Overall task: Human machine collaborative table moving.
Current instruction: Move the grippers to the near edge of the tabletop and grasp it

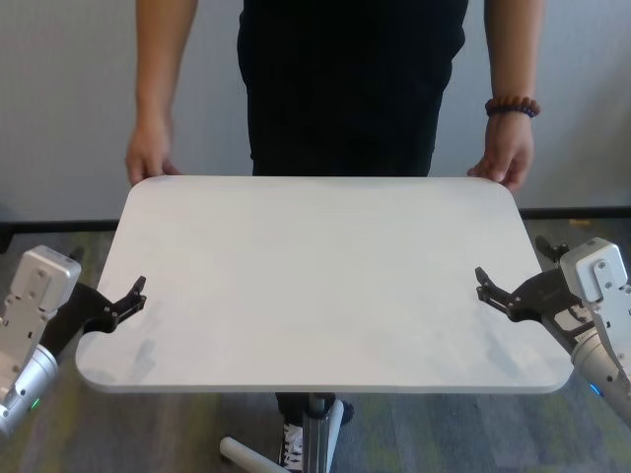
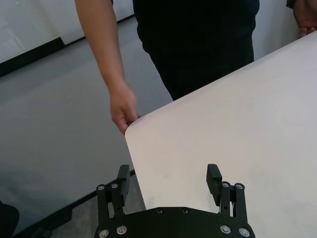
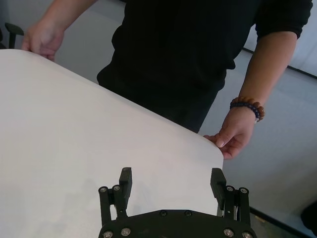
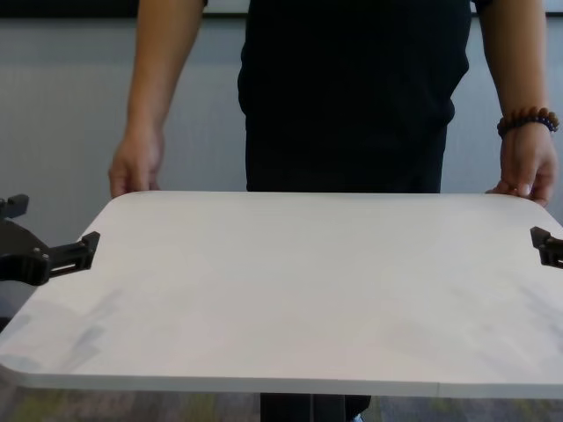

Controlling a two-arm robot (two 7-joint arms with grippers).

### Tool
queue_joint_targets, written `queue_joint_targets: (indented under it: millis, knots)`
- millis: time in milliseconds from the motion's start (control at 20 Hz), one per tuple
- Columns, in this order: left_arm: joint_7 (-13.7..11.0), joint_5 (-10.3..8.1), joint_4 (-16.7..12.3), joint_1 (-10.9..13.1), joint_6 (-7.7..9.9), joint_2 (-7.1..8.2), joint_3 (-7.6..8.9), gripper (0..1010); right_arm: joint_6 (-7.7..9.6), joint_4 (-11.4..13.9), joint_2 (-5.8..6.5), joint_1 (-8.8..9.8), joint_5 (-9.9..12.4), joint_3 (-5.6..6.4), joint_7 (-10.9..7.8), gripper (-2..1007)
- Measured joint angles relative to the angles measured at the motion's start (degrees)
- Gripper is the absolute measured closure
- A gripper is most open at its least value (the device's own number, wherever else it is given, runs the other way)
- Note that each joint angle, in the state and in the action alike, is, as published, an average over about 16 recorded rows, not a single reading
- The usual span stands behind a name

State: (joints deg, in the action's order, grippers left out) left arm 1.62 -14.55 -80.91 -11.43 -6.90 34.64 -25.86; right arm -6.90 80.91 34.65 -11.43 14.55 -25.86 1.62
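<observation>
The white table (image 1: 325, 286) stands before me on a metal post (image 1: 314, 434). The human (image 1: 345, 89), in black, stands at its far side with one hand (image 1: 150, 158) on the far left corner. The other hand (image 1: 505, 158), with a beaded bracelet (image 1: 511, 106), is on the far right corner. My left gripper (image 1: 123, 305) is open at the table's left edge, one finger over the top, also seen in its wrist view (image 2: 168, 178). My right gripper (image 1: 493, 293) is open at the right edge, also seen in its wrist view (image 3: 171, 181).
A white base leg (image 1: 251, 455) and the person's shoe (image 1: 293, 443) show under the table's near edge. A grey wall with a dark skirting (image 1: 59, 225) runs close behind the person. Carpet floor lies on both sides.
</observation>
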Motion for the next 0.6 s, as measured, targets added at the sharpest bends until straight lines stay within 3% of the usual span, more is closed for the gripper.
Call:
queue_joint_targets:
  millis: [600]
  knots:
    - [0.0, 0.00, 0.0, 0.0, 0.00, 0.00, 0.00, 10, 0.00, 0.0, 0.00, 0.00, 0.0, 0.00, 0.00, 0]
